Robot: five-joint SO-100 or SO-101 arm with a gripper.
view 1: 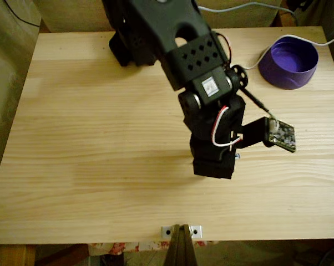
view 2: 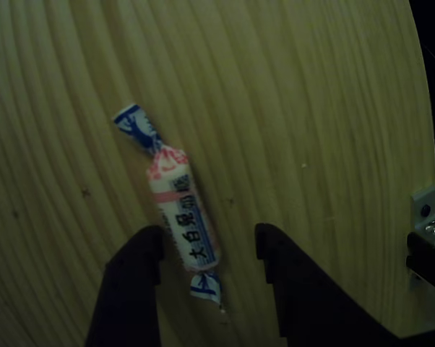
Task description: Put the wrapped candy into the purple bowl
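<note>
The wrapped candy (view 2: 180, 217) lies on the wooden table in the other view, a white, pink and blue wrapper with dark characters and twisted ends. My gripper (view 2: 209, 235) is open around its lower half, one black finger (view 2: 134, 275) on its left and the other finger (view 2: 282, 275) on its right, with gaps on both sides. In the fixed view the arm's wrist (view 1: 211, 144) points down over the table's middle right and hides the candy. The purple bowl (view 1: 289, 69) stands at the back right, empty, well away from the arm.
A white cable (view 1: 265, 54) curls past the bowl's left side. A small camera board (view 1: 282, 134) sticks out to the right of the wrist. A metal bracket (view 1: 181, 231) sits at the table's front edge, and a metal bracket (view 2: 427, 217) also shows near the edge in the other view.
</note>
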